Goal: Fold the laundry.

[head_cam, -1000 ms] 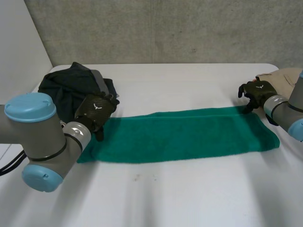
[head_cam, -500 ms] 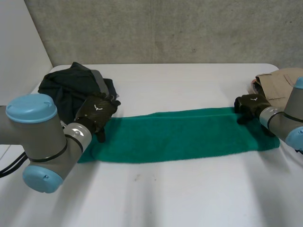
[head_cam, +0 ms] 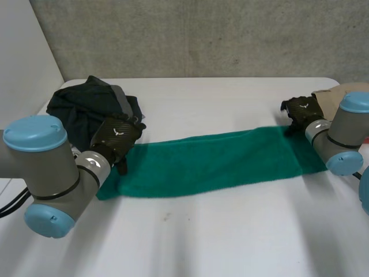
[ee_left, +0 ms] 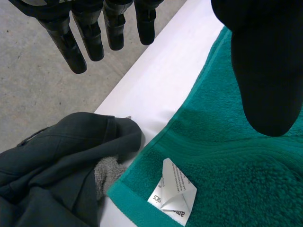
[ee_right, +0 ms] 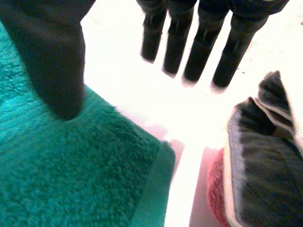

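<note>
Here, your left hand (head_cam: 117, 134) and right hand (head_cam: 302, 109) each straddle a green towel (head_cam: 213, 164) end: fingers (ee_left: 90, 38) apart beyond its edge, thumbs (ee_right: 57, 71) over the towel.

Bare lab: white table (head_cam: 230, 242), concrete wall (head_cam: 202, 34)

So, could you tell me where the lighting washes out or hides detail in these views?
Right wrist view: the table beyond the green towel glares to blank white. Left wrist view: even light, though the dark garment loses its folds in shade. Head view: soft, even light, no glare on the table.
</note>
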